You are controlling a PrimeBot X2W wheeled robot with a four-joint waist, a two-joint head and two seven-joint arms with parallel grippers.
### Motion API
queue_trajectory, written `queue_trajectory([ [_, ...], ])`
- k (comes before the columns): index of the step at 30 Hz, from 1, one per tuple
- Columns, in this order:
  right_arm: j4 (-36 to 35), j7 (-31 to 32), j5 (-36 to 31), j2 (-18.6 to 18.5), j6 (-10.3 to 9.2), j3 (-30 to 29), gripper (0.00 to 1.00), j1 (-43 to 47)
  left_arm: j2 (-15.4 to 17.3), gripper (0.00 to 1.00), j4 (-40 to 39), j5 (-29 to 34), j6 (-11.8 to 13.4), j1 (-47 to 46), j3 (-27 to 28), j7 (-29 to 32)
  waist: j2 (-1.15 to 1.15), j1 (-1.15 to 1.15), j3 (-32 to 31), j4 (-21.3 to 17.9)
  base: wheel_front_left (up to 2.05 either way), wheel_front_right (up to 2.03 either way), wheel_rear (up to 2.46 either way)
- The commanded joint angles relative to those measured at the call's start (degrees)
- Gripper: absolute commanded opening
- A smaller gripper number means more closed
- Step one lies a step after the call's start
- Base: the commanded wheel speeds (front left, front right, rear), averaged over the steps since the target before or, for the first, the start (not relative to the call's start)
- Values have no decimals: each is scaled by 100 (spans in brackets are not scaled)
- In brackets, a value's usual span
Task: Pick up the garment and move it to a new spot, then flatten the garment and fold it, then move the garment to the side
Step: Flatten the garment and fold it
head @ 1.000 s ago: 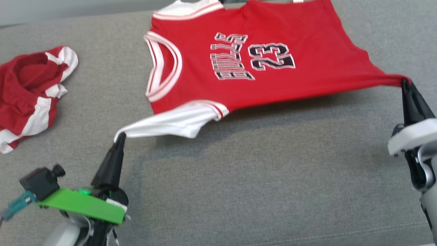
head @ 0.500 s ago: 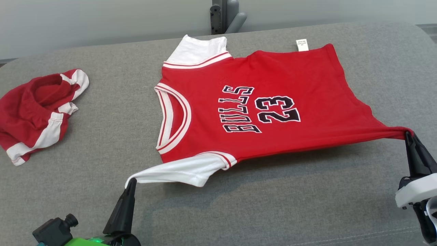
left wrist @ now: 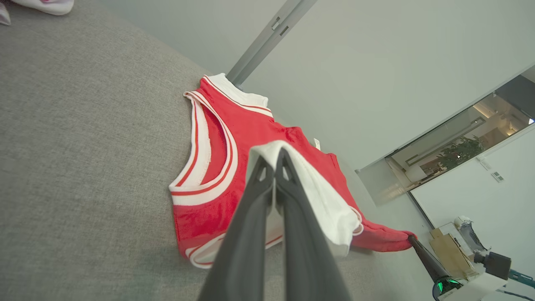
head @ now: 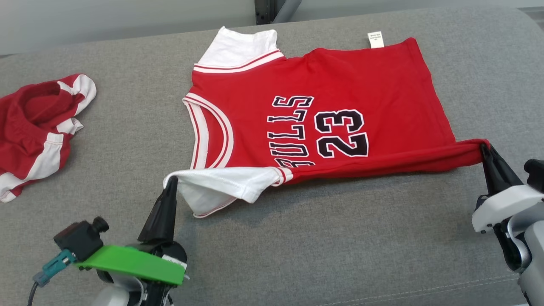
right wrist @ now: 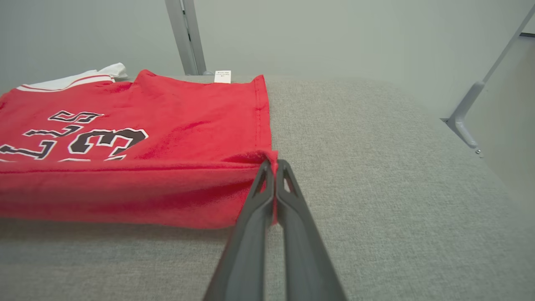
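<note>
A red jersey [head: 323, 89] with white sleeves and "BULLS 23" lettering lies spread on the grey cushion [head: 297, 255]. Its near edge is lifted and rolled over toward the far side. My left gripper [head: 171, 182] is shut on the near white sleeve [head: 221, 187], which curls up over the red body [left wrist: 225, 138]. My right gripper [head: 483, 147] is shut on the near hem corner [right wrist: 271, 156], holding a raised red fold [right wrist: 125, 188] above the cushion. The far sleeve [head: 242, 46] and a white label [head: 375, 39] lie flat.
A second crumpled red and white garment [head: 38, 127] lies at the left of the cushion. A grey post [head: 265, 8] stands behind the far edge. A metal bracket [right wrist: 468, 113] stands off the cushion's right side. Bare cushion stretches in front of the jersey.
Both grippers have carried the jersey's near edge toward the far side, partly hiding the first letter. The camera has also shifted between frames.
</note>
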Motion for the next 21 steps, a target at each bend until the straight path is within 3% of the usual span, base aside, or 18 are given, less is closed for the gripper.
queue_trajectory([
  [1, 209, 31, 46, 5, -12, 55, 0, -240, -68, 0, 164, 85, -55, -303, -33, 31, 0, 1, 148, 13, 0, 0, 0],
  [10, 1156, 2, -70, 133, -12, 303, 0, -1304, -409, 0, 1230, 406, -207, -1490, -130, 8, 0, 1, 530, 48, 0, 0, 0],
  [21, 1729, -13, -197, 316, -12, 492, 0, -1994, -434, 0, 2157, 1289, -490, -2331, -235, -103, 0, 1, 892, 52, 0, 0, 0],
])
